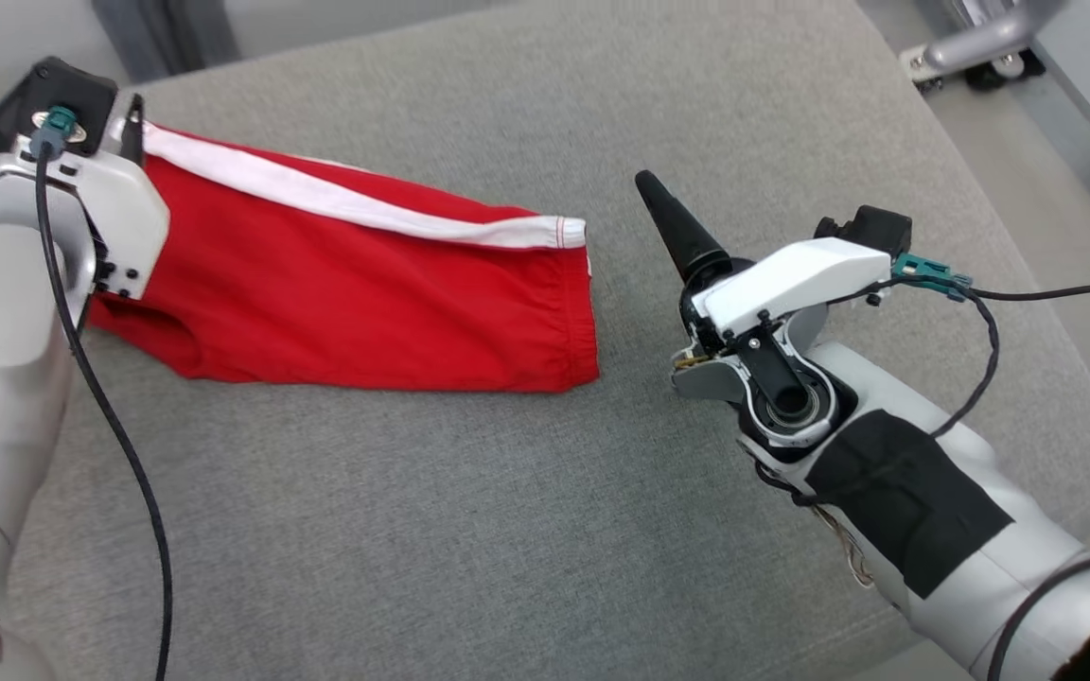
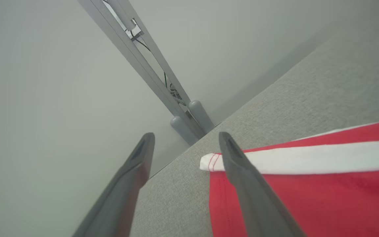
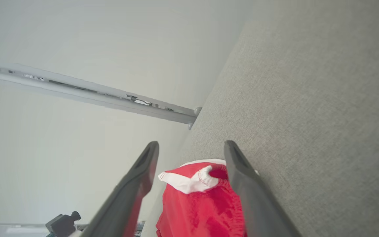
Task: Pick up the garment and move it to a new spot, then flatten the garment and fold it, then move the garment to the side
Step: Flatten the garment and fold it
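Here the garment (image 1: 346,293) lies lengthwise left to right, left pincer (image 2: 184,141) and right pincer (image 3: 191,148) spread empty.

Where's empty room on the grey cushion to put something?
Bare: the near half of the grey cushion, in front of the red garment and between the arms, and the far strip behind the garment. Crowded: around the left gripper and right gripper.

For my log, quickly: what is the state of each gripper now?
Left gripper: open, holding nothing.
Right gripper: open, holding nothing.
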Robot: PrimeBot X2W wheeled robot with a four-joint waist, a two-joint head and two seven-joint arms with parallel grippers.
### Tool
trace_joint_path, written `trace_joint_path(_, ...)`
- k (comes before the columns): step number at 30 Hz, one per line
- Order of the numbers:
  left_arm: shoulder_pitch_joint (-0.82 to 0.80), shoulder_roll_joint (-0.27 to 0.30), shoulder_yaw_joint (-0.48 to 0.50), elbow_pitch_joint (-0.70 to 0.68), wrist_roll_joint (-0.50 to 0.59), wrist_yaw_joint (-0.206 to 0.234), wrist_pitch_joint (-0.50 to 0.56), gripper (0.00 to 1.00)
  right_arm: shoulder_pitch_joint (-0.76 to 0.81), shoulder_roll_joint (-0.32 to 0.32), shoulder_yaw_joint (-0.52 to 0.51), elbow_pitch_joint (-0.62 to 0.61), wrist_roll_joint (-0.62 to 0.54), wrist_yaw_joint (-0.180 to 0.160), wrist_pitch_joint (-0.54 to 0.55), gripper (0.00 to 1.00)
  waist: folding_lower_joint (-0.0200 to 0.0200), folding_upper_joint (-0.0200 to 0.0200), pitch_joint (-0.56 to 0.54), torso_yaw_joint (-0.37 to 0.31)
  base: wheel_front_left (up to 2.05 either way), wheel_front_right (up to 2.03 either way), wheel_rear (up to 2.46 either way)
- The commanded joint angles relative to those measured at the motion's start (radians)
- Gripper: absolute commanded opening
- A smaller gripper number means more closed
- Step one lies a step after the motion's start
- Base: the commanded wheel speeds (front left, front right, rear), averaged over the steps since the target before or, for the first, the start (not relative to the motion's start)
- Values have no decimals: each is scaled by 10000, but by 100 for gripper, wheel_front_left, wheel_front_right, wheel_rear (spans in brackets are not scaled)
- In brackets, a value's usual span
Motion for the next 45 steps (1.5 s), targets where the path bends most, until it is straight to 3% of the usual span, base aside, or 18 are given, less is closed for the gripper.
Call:
trace_joint_path(1,139,18,86,-8,-119,61,-117,100,189,-114,-79,-43,-334,6,-81,100,0,0,-411,222,0,0,0)
trace_joint_path(6,576,-218,413,-594,-380,323,-526,100,893,-564,-1512,-424,-2501,6,-89,100,0,0,-1275,745,0,0,0)
trace_joint_path(10,1154,-192,971,-2014,-409,830,-557,100,1882,-986,-3103,-1107,-5557,6,-93,100,0,0,-1943,1340,0,0,0)
trace_joint_path(16,3691,126,2387,-5245,-67,1763,-562,100,4436,-774,-5618,-2497,-9769,6,-95,100,0,0,-3085,2312,0,0,0)
trace_joint_path(23,6450,98,3318,-7406,547,2543,-564,100,6642,-503,-7629,-3689,-12845,6,-96,100,0,0,-3681,3274,0,0,0)
trace_joint_path(26,7576,-74,3749,-8190,814,2664,-563,100,7274,-266,-8303,-3944,-13363,6,-97,100,0,0,-3841,3510,0,0,0)
trace_joint_path(34,9971,-614,5009,-10097,2104,2973,-565,100,8181,96,-8874,-4207,-14003,6,-97,100,0,0,-4016,3725,0,0,0)
trace_joint_path(39,11554,-1341,6098,-11053,2598,2477,-565,100,8373,227,-8836,-4109,-13958,6,-97,100,0,0,-4075,3659,0,0,0)
trace_joint_path(45,12163,-1947,6777,-10852,3261,1698,-565,100,8335,264,-8847,-3791,-13825,6,-97,100,0,0,-4043,3716,0,0,0)
